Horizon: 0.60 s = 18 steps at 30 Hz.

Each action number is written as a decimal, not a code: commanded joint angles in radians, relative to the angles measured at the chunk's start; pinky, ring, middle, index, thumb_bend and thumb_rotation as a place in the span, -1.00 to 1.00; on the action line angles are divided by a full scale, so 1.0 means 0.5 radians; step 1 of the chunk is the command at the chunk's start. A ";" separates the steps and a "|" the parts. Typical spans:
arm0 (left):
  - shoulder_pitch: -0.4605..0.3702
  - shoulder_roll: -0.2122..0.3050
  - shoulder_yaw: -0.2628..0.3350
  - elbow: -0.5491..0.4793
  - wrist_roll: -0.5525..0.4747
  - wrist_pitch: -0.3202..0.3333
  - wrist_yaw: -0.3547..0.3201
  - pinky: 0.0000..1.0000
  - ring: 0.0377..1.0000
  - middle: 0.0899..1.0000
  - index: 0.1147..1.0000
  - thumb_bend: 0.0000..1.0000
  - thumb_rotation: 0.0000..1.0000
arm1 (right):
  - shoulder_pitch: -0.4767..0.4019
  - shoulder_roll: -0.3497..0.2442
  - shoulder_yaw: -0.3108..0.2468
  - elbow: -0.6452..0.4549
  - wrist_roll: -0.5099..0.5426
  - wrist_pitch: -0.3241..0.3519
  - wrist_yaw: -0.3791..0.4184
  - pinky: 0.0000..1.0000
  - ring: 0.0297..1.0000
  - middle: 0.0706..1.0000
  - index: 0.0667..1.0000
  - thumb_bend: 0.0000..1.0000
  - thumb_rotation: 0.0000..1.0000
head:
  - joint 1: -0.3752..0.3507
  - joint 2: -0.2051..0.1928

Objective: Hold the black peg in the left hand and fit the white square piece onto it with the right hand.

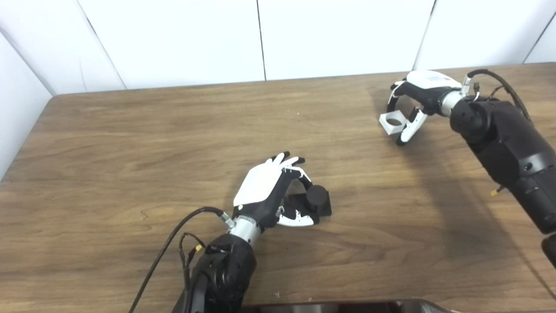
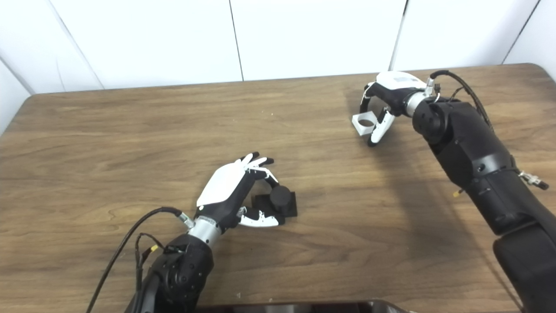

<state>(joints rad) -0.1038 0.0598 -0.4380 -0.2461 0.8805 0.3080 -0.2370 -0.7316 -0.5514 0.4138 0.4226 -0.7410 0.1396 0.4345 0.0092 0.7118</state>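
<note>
Peg [image 1: 316, 198] sits near the middle of the surface [image 1: 130, 143] on its flat black base, with the left hand [image 1: 265, 191] curled round it: fingers arched over the far side, thumb low on the near side. Can't honestly tell if it's clamped yet or just cupping it, and the base looks flat on the wood. White piece [image 1: 392, 122] is way off at the far right, between the fingers and thumb of the right hand [image 1: 412, 102], which looks closed on it; whether it's lifted or resting on the wood, I can't say. If I were doing this, I'd get the left hand firm on the base first and leave the round post clear on top, then bring the piece over level with its hole lined up above the post before pushing down. Views barely differ, tbh. Right eye shows more of the right arm and the surface's far right corner; left eye shows a bit more wall on the left.
</note>
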 commanded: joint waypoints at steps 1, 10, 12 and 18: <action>-0.044 0.000 0.008 -0.007 0.031 0.001 0.019 1.00 1.00 0.80 -0.15 0.01 -0.82 | -0.083 -0.040 -0.006 -0.019 -0.019 -0.021 -0.012 1.00 0.99 0.84 -0.08 0.06 -0.72 | 0.003 0.001; -0.047 0.000 0.011 -0.003 0.026 -0.006 0.023 1.00 1.00 0.81 -0.15 0.01 -0.83 | -0.067 -0.044 -0.014 -0.022 -0.011 -0.050 -0.052 1.00 0.99 0.83 -0.09 0.05 -0.73 | -0.004 0.003; -0.050 -0.001 0.009 -0.001 0.032 -0.005 0.024 1.00 0.99 0.80 -0.15 0.01 -0.83 | -0.065 -0.046 -0.015 -0.022 -0.016 -0.056 -0.065 1.00 0.99 0.83 -0.09 0.05 -0.73 | -0.004 0.003; -0.055 -0.008 0.010 0.003 0.033 0.001 0.027 1.00 0.99 0.80 -0.16 0.01 -0.82 | -0.058 -0.047 -0.020 -0.020 -0.020 -0.065 -0.090 1.00 0.99 0.83 -0.09 0.05 -0.73 | -0.007 0.002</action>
<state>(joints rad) -0.1048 0.0598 -0.4369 -0.2460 0.8809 0.3086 -0.2372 -0.7289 -0.5533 0.4136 0.4229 -0.7356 0.1206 0.4200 0.0046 0.7118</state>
